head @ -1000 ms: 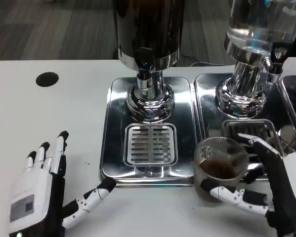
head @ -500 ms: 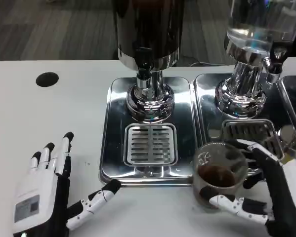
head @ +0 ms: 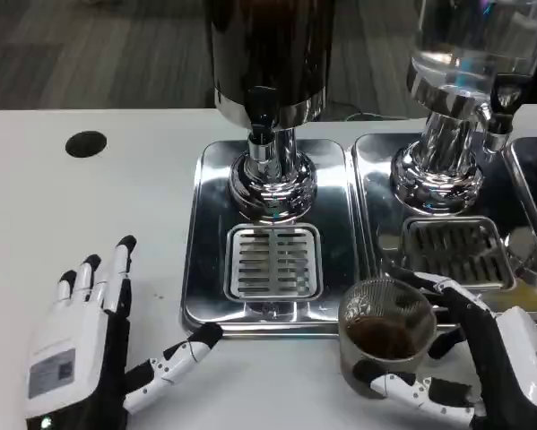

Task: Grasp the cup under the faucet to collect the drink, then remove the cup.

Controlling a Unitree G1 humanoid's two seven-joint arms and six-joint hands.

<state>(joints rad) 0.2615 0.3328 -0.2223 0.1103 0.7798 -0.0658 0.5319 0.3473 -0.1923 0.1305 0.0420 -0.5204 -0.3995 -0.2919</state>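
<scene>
We see the right hand (head: pixel 483 367) grasping the clear cup (head: pixel 386 333) of dark drink, fingers wrapped around its right side and base. The cup sits at the front edge of the drip tray (head: pixel 272 233), off the grate. The left hand (head: pixel 84 349) hovers open-fingered above the table (head: pixel 89 197), holding nothing.
</scene>
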